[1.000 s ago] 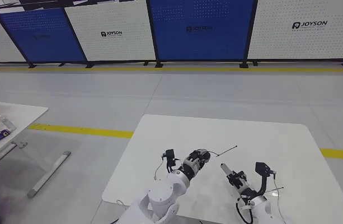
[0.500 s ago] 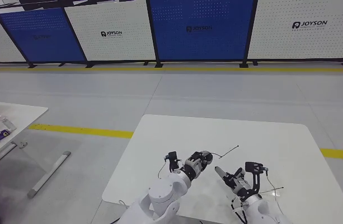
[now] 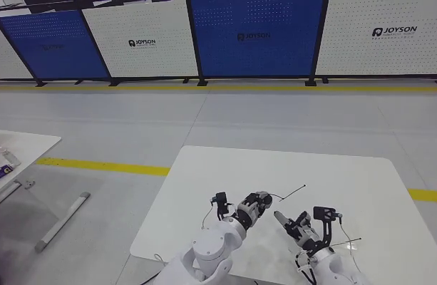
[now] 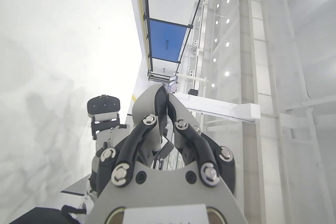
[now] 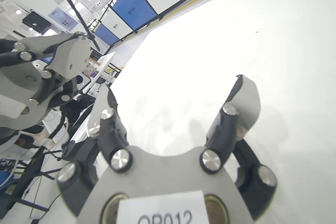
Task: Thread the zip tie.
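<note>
Well, my left hand [image 3: 263, 197] is pinched shut on one end of the zip tie [image 3: 286, 192]. The tie sticks out from that hand and points away over the white counter [image 3: 225, 171]. It is thin, black and bent, with a long straight part. My right hand [image 3: 289, 218] is just beside the left one. It is wide open and holds nothing. Both hands have grey fingers [image 5: 245, 96] with black pads. The counter is smooth and flat.

Right hand [image 3: 279, 215] now closer to left hand [image 3: 259, 198] and its zip tie [image 3: 289, 192].
</note>
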Controlling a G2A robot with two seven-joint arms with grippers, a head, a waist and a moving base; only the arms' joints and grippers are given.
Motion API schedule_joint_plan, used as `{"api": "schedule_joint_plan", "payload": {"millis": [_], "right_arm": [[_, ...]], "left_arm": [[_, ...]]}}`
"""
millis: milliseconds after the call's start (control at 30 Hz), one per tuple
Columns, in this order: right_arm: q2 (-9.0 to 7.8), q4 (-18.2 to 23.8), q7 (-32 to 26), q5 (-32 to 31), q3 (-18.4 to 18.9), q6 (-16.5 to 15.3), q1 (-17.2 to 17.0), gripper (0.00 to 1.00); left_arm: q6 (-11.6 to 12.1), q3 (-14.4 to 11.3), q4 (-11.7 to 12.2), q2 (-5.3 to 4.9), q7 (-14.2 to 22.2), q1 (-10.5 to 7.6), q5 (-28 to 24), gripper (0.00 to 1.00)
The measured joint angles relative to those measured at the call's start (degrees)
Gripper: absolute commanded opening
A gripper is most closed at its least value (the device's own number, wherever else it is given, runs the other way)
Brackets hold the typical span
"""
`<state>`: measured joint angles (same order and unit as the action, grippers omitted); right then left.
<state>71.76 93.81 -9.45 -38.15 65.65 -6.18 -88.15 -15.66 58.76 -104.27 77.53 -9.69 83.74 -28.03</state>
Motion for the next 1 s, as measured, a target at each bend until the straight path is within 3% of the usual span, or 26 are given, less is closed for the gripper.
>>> {"api": "schedule_joint_plan", "payload": {"millis": [300,533,767,800,1000], "right_arm": [[0.09,1.5,-1.2,-0.1,-0.4,-0.3,0.5,0.31],[0.23,1.5,-1.3,0.6,-0.7,-0.8,1.0,0.33],[0.28,2.3,-1.0,0.6,-0.5,-0.5,1.1,0.25],[0.29,2.4,-1.0,0.6,-0.5,-0.5,1.1,0.18],[0.37,2.3,-0.9,0.3,-0.6,-0.2,1.3,0.18]], "left_arm": [[1.4,-1.7,1.0,0.19,-0.7,-0.2,3.4,0.0],[1.6,-2.6,1.7,0.4,-0.8,-0.55,4.4,0.0],[1.6,-3.7,1.8,0.49,0.1,-0.68,6.0,0.0],[1.6,-3.8,1.9,0.51,0.1,-0.67,6.1,0.0],[1.1,-4.0,2.2,0.6,0.2,-0.79,6.4,0.0]]}}
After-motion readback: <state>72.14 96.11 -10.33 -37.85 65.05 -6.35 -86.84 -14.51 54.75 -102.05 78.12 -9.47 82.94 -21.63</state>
